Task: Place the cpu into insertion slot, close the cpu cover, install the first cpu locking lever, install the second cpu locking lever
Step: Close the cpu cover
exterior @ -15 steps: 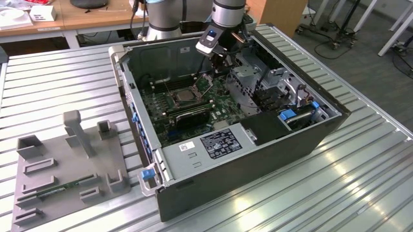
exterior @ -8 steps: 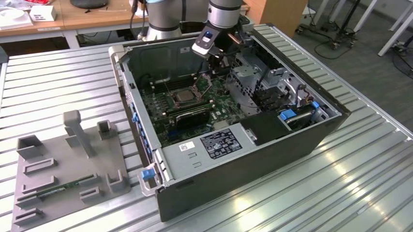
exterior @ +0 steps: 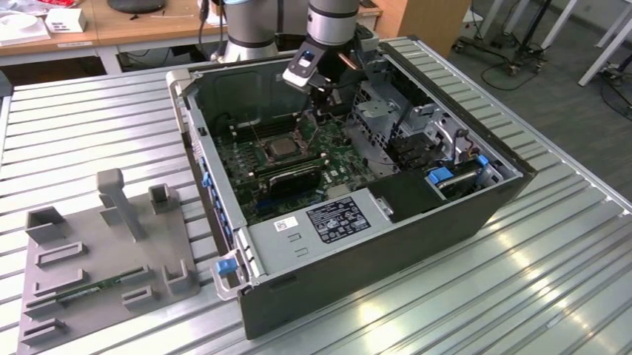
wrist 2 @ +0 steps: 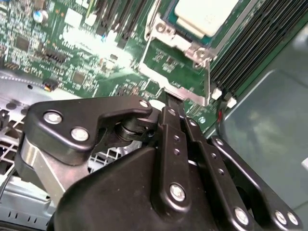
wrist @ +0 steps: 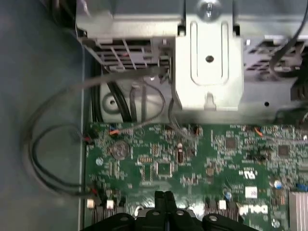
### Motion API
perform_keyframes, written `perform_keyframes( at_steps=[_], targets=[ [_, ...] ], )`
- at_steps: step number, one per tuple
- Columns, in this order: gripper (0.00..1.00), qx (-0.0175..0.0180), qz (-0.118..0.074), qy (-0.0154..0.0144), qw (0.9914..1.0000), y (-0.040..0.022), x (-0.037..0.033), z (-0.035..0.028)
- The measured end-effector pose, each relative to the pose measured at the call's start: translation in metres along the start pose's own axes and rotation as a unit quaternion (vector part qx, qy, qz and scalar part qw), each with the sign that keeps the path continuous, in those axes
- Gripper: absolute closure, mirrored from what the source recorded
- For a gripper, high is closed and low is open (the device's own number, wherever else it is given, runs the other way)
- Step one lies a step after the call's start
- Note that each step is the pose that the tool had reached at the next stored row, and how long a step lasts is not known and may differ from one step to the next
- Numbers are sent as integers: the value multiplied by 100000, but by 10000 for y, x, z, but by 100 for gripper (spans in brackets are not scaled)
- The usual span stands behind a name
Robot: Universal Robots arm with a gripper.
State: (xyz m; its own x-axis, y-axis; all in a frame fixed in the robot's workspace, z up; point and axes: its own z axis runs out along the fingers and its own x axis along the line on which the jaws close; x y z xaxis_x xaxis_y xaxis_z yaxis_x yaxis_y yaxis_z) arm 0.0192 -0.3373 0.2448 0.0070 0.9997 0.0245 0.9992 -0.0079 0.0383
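In the exterior view the gripper [exterior: 319, 107] hangs inside an open computer case [exterior: 415, 251], near the insertion slot [exterior: 280, 148]; the second wrist view shows the pale cpu [wrist 2: 206, 14] lying in that slot. In both wrist views the fingers [wrist: 159, 199] are pressed together, holding nothing; the first wrist view adds a coin battery [wrist: 119, 150].

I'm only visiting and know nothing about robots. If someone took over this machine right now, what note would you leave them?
Gripper: shut, with nothing in it, tips at the edge of the insertion slot inside the computer case.
The cpu: seated in the slot.
The cpu cover: still raised.
Done: cpu placed.
Left: closing the cpu cover, then the two locking levers. I cannot tell whether either is latched.
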Motion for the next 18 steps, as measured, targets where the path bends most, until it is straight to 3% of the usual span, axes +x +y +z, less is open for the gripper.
perform_keyframes(
  at_steps=[11,18],
  targets=[
    [89,-431,-9,-12,99999,-278,4,19],
    [89,-453,-7,-41,99999,-394,4,31]
  ],
)
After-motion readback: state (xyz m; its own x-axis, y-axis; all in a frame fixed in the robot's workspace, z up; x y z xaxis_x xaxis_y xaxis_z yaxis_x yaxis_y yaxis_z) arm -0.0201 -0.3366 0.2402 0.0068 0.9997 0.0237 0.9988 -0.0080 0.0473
